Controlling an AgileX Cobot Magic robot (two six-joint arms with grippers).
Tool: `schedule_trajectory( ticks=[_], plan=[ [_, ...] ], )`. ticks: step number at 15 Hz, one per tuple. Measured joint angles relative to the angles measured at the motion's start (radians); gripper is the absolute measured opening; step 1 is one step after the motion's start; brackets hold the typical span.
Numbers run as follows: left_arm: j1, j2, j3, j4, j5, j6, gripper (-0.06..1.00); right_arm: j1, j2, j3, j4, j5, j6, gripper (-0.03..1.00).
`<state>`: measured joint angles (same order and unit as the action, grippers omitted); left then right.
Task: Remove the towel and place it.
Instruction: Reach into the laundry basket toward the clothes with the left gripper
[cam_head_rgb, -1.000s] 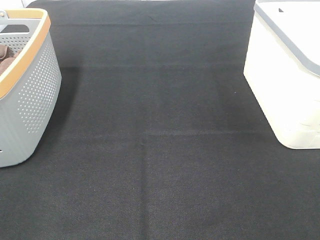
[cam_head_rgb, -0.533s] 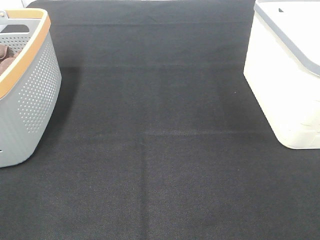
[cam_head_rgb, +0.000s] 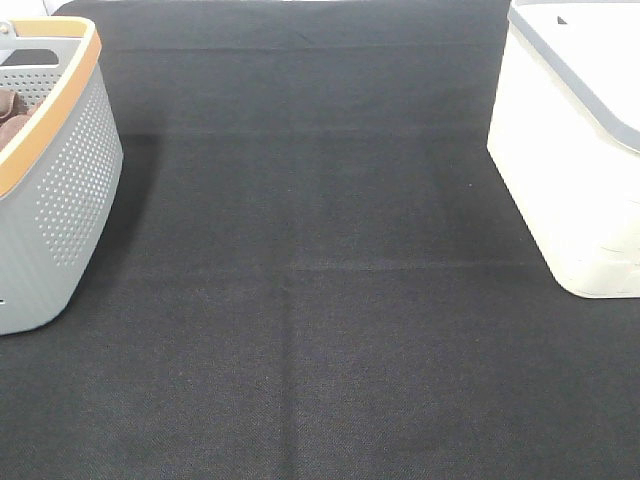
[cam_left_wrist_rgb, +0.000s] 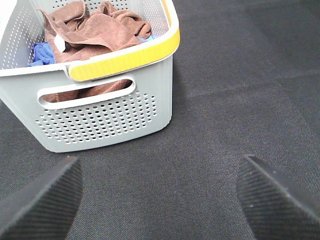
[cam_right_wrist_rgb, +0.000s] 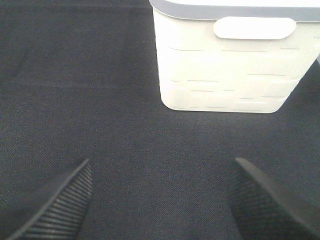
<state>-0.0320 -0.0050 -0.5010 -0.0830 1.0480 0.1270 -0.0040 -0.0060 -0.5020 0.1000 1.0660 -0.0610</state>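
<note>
The reddish-brown towel (cam_left_wrist_rgb: 97, 30) lies crumpled inside the grey perforated basket (cam_left_wrist_rgb: 105, 120) with a yellow rim; its white tag shows near one corner. In the exterior high view only a small brown patch of the towel (cam_head_rgb: 10, 112) shows inside the basket (cam_head_rgb: 60, 200) at the far left. My left gripper (cam_left_wrist_rgb: 160, 200) is open and empty above the black mat, a short way in front of the basket. My right gripper (cam_right_wrist_rgb: 160, 200) is open and empty above the mat, in front of the white bin (cam_right_wrist_rgb: 227, 60). Neither gripper shows in the exterior high view.
A blue cloth (cam_left_wrist_rgb: 41, 52) lies in the basket beside the towel. The white bin with a grey rim (cam_head_rgb: 575, 150) stands at the far right. The black mat (cam_head_rgb: 320, 260) covers the table between basket and bin.
</note>
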Motion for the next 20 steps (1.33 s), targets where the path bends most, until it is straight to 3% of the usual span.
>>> schedule_trajectory(
  ticks=[20],
  plan=[
    [0.000,0.000,0.000,0.000,0.000,0.000,0.80,0.000,0.000,0.000,0.000,0.000,0.000,0.72]
  ],
)
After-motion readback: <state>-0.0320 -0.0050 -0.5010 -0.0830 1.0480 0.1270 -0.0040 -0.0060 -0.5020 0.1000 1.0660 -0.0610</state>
